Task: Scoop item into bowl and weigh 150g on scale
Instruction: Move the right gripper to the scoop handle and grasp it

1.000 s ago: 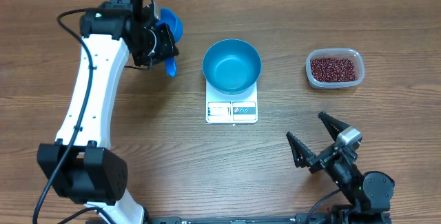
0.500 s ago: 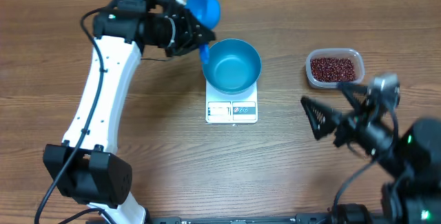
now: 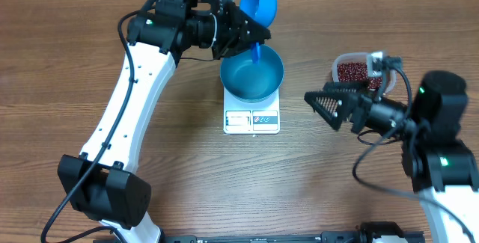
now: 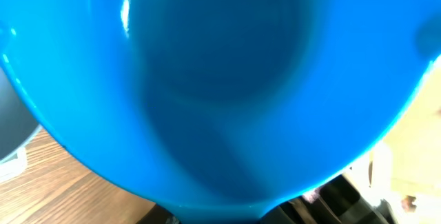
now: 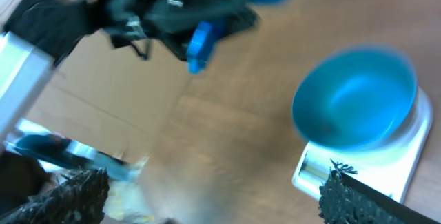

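A small blue plastic scoop [image 3: 258, 4] is being held in the air by the left gripper [image 3: 243, 35], and its flat handle is being pinched between the black fingers. In the overhead view the round cup is being shown beyond the far rim of the bowl [image 3: 251, 75], while the handle's end is being seen across that rim. In the blurred right wrist view the handle is being shown apart from the bowl. The left wrist view is being filled almost wholly by the scoop's smooth, glossy blue surface, with a strip of wood grain being shown at the lower left.

The bowl, round, deep and bright blue with a shiny inside, is being carried on the scale [image 3: 251, 121], a flat white square in the middle of the brown wood-grained table [image 3: 194, 183]. The scale's display strip and buttons are being shown along its near edge.

The beans [image 3: 350, 71], a loose heap of tiny dark red-brown grains, are being kept in a clear plastic tub [image 3: 338, 69] with rounded corners, to the right of the bowl and apart from it. The tub is being partly covered from above by the right arm.

The right gripper [image 3: 322, 97] is being held between scale and tub, pointed toward the bowl. Its ridged black triangular fingers are being kept spread wide, with nothing between them.
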`<state>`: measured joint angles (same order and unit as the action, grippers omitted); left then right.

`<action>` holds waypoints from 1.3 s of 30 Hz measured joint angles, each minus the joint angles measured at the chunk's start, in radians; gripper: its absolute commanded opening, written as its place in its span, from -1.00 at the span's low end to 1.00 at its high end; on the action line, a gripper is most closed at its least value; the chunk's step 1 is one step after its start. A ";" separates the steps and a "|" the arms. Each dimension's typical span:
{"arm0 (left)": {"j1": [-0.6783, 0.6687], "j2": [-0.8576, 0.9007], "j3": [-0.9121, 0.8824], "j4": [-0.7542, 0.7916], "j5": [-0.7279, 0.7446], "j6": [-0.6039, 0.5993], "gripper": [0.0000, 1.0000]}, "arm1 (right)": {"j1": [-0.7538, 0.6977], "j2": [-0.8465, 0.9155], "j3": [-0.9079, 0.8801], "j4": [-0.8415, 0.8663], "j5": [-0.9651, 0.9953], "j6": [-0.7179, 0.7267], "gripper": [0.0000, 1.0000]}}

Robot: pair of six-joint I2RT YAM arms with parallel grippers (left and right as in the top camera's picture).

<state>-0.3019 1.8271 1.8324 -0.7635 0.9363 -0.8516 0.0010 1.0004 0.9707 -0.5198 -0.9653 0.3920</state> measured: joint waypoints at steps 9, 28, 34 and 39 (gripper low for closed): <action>-0.048 0.000 0.000 0.013 -0.024 -0.073 -0.91 | 0.059 0.111 0.000 0.064 0.041 0.115 0.40; -0.127 0.000 0.000 0.008 -0.060 -0.335 -0.91 | 0.422 0.118 0.132 0.093 0.694 0.182 0.03; -0.136 0.000 0.000 0.009 -0.089 -0.352 -0.88 | 0.422 0.144 0.133 0.149 0.753 0.203 -0.21; -0.135 0.000 0.000 0.009 -0.107 -0.356 -0.86 | 0.425 0.159 0.134 0.167 0.776 0.207 -0.52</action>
<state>-0.4370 1.8271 1.8324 -0.7547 0.8295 -1.2072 0.4259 1.1591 1.1046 -0.3531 -0.1898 0.5991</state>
